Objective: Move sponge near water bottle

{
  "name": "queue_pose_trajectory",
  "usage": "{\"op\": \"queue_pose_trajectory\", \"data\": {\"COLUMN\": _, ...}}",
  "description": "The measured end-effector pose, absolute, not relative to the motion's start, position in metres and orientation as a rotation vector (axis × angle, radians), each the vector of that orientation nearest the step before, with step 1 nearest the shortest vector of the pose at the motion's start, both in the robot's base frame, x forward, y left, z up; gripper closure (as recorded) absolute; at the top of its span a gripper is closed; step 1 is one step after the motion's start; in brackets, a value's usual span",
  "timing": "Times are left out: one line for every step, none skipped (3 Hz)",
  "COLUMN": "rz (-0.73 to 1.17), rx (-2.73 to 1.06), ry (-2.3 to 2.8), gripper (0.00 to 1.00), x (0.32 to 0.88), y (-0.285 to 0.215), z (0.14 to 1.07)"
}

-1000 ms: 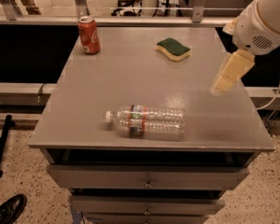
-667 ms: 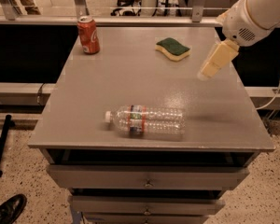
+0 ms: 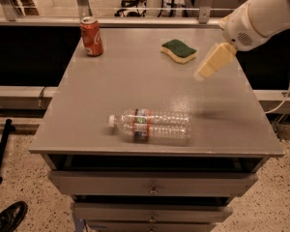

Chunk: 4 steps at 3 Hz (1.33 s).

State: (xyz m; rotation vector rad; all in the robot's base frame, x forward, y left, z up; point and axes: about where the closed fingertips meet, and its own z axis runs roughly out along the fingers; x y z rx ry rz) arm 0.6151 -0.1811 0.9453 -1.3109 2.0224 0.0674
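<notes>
The sponge (image 3: 179,50), dark green on top with a pale yellow body, lies flat near the back right of the grey table (image 3: 111,91). The water bottle (image 3: 152,124), clear with a white cap and a red-and-blue label, lies on its side near the front edge, cap pointing left. My gripper (image 3: 209,65) hangs from the white arm at the upper right. It is above the table, just right of and in front of the sponge, not touching it, with nothing seen in it.
A red soda can (image 3: 91,36) stands upright at the back left corner. The table has drawers (image 3: 152,185) under its front edge. A railing and dark gap run behind the table. A shoe (image 3: 7,217) is on the floor at lower left.
My gripper has moved left and toward the back of the table, closer to the sponge. The sponge, bottle and can have not moved.
</notes>
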Motion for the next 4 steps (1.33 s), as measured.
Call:
{"op": "queue_pose_trajectory", "data": {"rz": 0.156, "rx": -1.187, "ry": 2.011, "gripper": 0.0, "x": 0.649, "y": -0.168, "z": 0.931}}
{"op": "queue_pose_trajectory", "data": {"rz": 0.229, "rx": -1.075, "ry": 2.009, "gripper": 0.0, "x": 0.683, "y": -0.152, "z": 0.916}}
{"op": "queue_pose_trajectory", "data": {"rz": 0.249, "rx": -0.951, "ry": 2.03, "gripper": 0.0, "x": 0.729, "y": -0.14, "z": 0.888}}
{"op": "queue_pose_trajectory", "data": {"rz": 0.239, "rx": -0.877, "ry": 2.041, "gripper": 0.0, "x": 0.753, "y": -0.144, "z": 0.872}}
